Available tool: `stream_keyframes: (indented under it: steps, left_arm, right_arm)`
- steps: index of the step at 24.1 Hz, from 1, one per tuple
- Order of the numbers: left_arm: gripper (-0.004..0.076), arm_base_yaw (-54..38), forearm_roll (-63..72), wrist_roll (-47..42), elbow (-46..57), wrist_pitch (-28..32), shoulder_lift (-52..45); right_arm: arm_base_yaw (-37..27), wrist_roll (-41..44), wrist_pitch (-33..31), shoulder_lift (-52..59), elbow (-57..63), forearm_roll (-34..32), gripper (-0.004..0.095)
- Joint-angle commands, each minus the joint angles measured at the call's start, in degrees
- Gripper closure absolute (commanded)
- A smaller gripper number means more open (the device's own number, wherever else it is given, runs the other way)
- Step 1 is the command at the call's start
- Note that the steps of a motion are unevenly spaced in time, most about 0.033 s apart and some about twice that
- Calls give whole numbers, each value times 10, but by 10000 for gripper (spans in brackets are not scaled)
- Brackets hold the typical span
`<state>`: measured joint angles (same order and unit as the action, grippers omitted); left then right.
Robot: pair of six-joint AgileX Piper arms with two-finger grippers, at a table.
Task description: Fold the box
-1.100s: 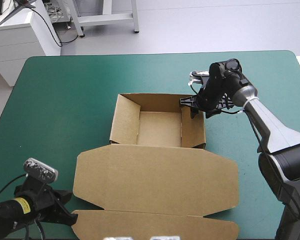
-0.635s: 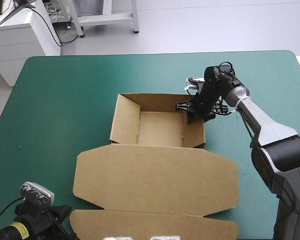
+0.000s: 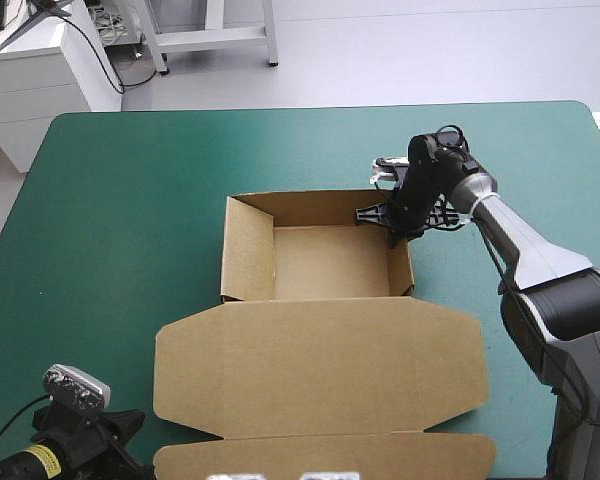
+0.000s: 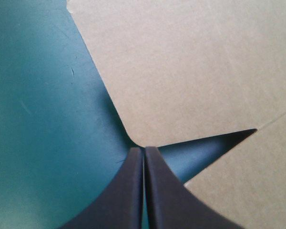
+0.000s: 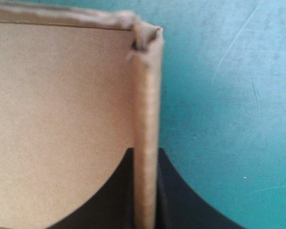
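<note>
Black fin-shaped fingers (image 4: 126, 195), silver-and-black right arm (image 3: 525, 250), yellow-labelled left arm (image 3: 32, 462)

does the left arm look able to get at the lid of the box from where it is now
Likely yes. The left gripper, shut, sits right at the lid edge by the notch, with only bare teal-green cover around it. The right gripper is far off, shut on the box wall.

box (image 3: 320, 370): plain brown; cover (image 3: 130, 200): teal-green; left pincer (image 4: 143, 151): black; right pincer (image 5: 145, 160): black
</note>
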<state>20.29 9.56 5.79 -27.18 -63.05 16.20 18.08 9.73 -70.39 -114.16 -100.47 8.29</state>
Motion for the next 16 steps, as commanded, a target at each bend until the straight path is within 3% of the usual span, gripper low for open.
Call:
stream_keyframes:
  steps: [1,12,16]
  left_arm:
    - [732,2,12,-2,-14,31,6]
    - [732,2,18,-2,-14,31,6]
    - [732,2,18,-2,-14,31,6]
  right_arm:
    - [-9,-5,-13,31,-22,-7,921]
    - [-181,-77,-13,64,-52,-32,922]
    - [-288,-81,-13,78,-52,-52,922]
